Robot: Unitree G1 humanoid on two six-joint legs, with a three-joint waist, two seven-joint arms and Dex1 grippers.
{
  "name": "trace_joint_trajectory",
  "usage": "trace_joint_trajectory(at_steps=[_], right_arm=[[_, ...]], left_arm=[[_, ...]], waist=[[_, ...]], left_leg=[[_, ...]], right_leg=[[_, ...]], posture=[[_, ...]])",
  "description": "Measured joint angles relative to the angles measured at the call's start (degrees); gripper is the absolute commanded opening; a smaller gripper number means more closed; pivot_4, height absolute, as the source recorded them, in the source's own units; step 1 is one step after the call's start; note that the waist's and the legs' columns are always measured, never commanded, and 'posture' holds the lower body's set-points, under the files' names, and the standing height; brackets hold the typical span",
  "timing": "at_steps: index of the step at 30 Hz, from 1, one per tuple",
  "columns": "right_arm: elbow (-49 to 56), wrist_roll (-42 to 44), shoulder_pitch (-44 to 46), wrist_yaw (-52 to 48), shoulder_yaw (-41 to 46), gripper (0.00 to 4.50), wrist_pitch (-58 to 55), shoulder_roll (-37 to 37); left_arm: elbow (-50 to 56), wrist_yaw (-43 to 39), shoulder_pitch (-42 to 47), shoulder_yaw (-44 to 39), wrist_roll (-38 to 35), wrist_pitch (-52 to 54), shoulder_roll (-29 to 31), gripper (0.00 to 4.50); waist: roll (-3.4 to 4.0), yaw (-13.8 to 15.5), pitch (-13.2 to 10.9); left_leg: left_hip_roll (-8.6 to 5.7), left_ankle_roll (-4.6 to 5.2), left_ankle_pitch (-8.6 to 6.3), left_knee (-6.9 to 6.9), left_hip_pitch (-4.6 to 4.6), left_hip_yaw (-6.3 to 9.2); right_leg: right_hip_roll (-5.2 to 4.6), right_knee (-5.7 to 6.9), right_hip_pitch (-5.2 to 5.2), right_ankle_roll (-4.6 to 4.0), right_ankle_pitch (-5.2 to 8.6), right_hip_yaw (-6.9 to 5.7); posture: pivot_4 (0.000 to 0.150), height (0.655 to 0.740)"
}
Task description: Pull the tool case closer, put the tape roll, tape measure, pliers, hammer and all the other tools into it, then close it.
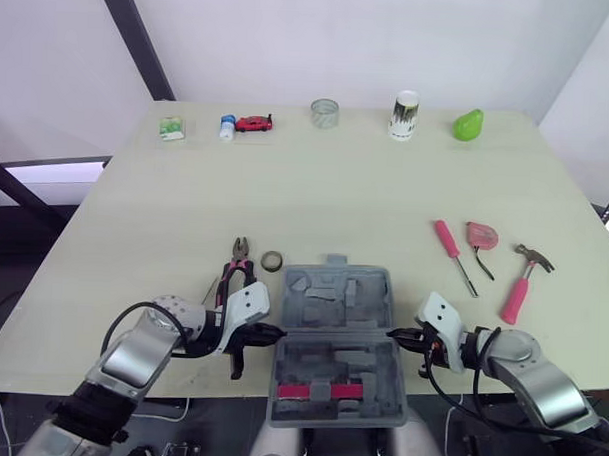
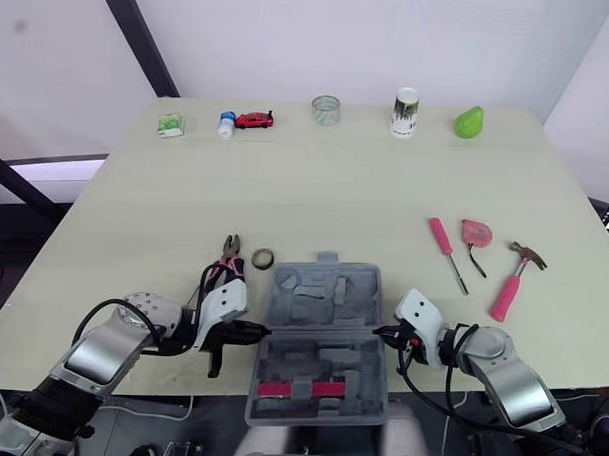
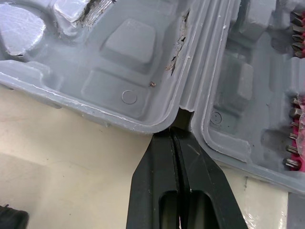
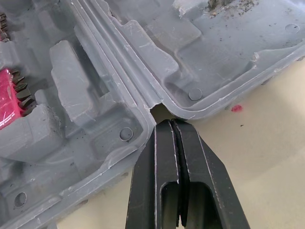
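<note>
The grey tool case (image 1: 337,309) lies open at the table's near edge, its near half holding a red bit strip (image 1: 319,391). My left gripper (image 1: 278,331) is shut, its tips in the hinge notch on the case's left side (image 3: 177,125). My right gripper (image 1: 391,334) is shut too, its tips in the right hinge notch (image 4: 167,121). Pink-handled pliers (image 1: 238,266) and a small tape roll (image 1: 272,261) lie just beyond the case's left corner. To the right lie a pink screwdriver (image 1: 452,248), a pink tape measure (image 1: 481,235) and a pink-handled hammer (image 1: 523,281).
Along the table's far edge stand a green box (image 1: 171,128), a small bottle (image 1: 228,126), a red toy car (image 1: 254,123), a clear jar (image 1: 326,113), a white cup (image 1: 405,114) and a green object (image 1: 468,125). The case's near half overhangs the front edge.
</note>
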State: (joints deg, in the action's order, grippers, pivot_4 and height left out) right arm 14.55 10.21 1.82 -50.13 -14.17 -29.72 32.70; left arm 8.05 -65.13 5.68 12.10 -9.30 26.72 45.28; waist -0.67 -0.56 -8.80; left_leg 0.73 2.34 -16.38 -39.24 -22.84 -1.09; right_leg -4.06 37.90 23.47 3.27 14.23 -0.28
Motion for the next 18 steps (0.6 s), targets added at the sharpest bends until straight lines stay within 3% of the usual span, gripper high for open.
trace_joint_trajectory(at_steps=[18], right_arm=[[-0.1, 0.3, -0.5, -0.1, 0.4, 0.0, 0.4, 1.5]], left_arm=[[0.2, -0.6, 0.4, 0.3, 0.1, 0.3, 0.1, 0.06]], waist=[[0.0, 0.1, 0.0]], left_leg=[[-0.02, 0.0, 0.0, 0.0, 0.0, -0.01]], right_leg=[[-0.01, 0.0, 0.0, 0.0, 0.0, 0.0]], posture=[[0.15, 0.74]])
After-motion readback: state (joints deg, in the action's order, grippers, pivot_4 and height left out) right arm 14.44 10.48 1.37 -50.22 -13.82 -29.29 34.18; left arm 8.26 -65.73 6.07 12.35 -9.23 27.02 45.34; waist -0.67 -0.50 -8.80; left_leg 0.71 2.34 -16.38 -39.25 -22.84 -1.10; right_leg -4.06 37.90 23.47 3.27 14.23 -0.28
